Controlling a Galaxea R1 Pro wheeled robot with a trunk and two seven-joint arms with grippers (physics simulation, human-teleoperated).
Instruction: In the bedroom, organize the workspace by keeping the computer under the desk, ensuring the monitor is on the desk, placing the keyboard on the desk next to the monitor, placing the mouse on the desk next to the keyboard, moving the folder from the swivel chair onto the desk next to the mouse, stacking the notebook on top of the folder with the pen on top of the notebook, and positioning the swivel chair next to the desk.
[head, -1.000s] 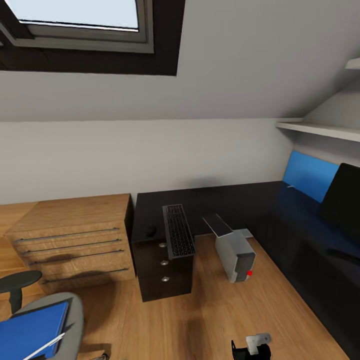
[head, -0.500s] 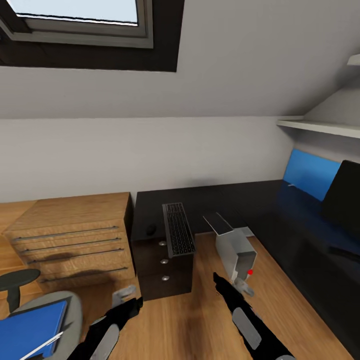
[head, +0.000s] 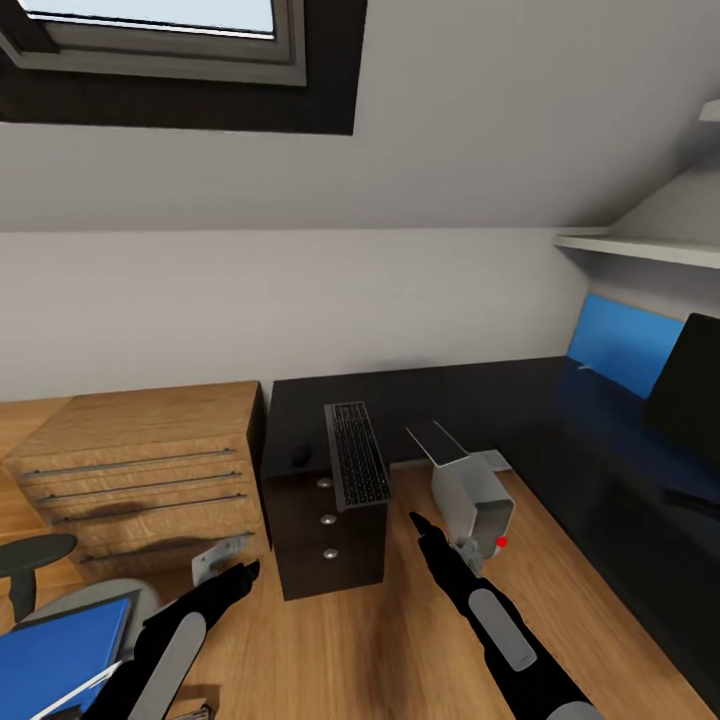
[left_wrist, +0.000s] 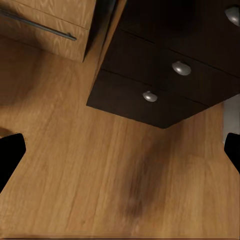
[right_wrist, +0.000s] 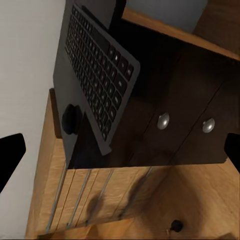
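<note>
My right fingers (head: 418, 521) and left fingers (head: 246, 570) are both spread, empty. Keyboard (head: 356, 455) overhangs the counter (head: 470, 395) edge, far-center; folder (head: 55, 655) near-left on chair (head: 95, 605). I'd approach the keyboard squarely and grip its overhanging end.

Open floor (head: 380, 640) lies before the desk (head: 460, 395); computer (head: 470, 497) and drawer pedestal (head: 325, 530) flank it.
</note>
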